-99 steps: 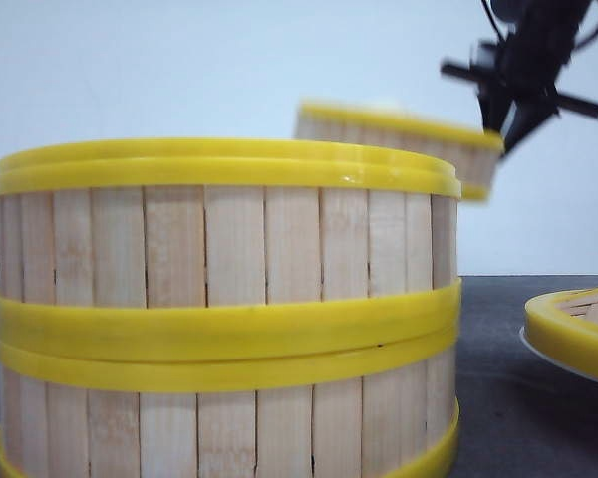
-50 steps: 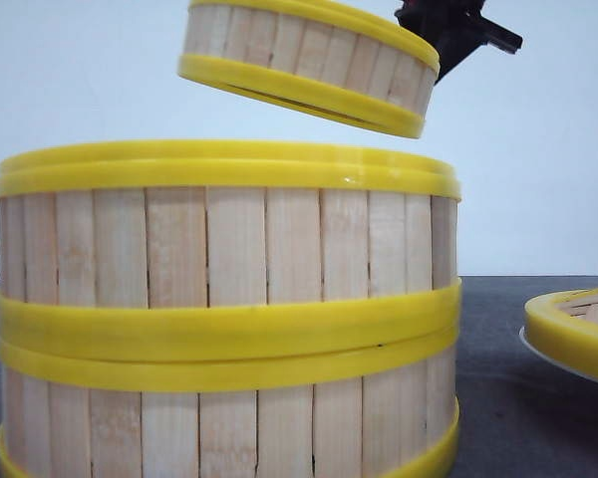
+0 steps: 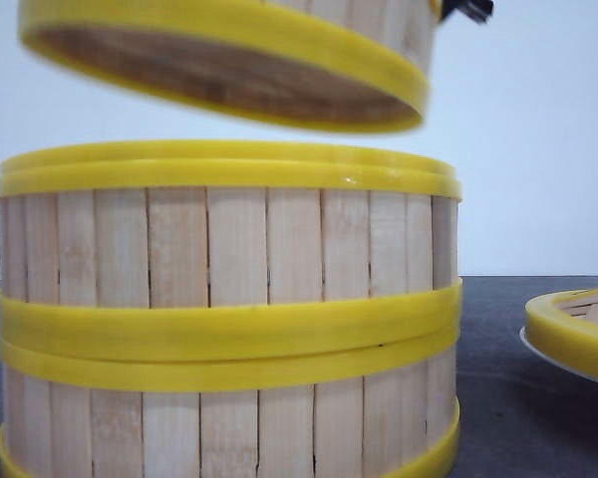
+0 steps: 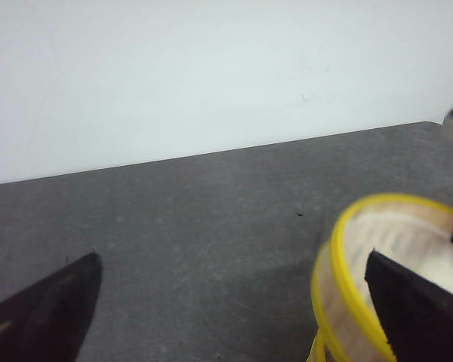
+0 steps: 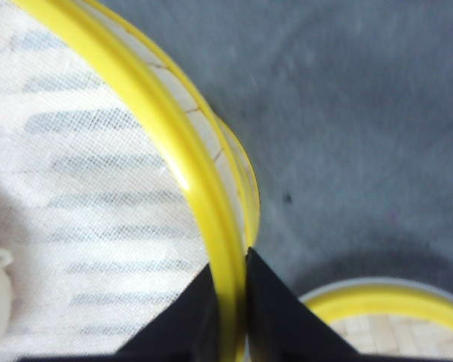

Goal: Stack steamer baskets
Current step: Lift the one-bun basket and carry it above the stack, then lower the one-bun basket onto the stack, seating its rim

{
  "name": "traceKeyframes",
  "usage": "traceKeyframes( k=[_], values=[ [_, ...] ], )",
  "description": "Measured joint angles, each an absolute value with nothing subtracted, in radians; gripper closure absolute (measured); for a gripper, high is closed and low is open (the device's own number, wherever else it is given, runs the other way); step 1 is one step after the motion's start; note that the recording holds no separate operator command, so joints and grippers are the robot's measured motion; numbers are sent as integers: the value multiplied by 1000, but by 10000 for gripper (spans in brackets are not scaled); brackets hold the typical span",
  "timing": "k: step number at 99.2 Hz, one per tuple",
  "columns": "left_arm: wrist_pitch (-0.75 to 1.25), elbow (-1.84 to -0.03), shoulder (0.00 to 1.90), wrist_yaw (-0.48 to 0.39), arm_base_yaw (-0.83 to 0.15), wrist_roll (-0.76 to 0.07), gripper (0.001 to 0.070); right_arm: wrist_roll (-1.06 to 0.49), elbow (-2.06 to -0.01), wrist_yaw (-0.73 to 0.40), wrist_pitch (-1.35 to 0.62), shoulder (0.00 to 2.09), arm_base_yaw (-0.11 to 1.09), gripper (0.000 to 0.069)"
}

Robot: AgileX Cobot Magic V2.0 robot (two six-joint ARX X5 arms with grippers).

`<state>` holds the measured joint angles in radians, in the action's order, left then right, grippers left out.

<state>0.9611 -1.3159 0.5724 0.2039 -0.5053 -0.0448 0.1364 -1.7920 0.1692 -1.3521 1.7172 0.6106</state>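
Front view: the carried steamer basket [image 3: 229, 60], clamped by its rim in the right gripper [image 5: 228, 302], has swung over the two-basket stack [image 3: 229, 319], nearly ready for lowering; left gripper [image 4: 234, 302] gapes, idle.

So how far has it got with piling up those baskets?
Two steamer baskets already sit stacked. A third basket is in hand: the right gripper pinches its yellow rim and holds it in the air above the stack, tilted. It must be lowered onto the top rim. The woven lid waits on a white plate. The left gripper is open, empty.
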Motion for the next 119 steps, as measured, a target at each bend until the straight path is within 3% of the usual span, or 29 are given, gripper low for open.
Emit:
traceKeyframes(
  k=[27,119],
  values=[
    [961,-1316,572,204,-505,-45,17,138,-1712,164,-1352,1713,623,669],
    [961,-1316,572,204,-505,-45,17,143,-1711,164,-1335,1716,674,669]
  ],
)
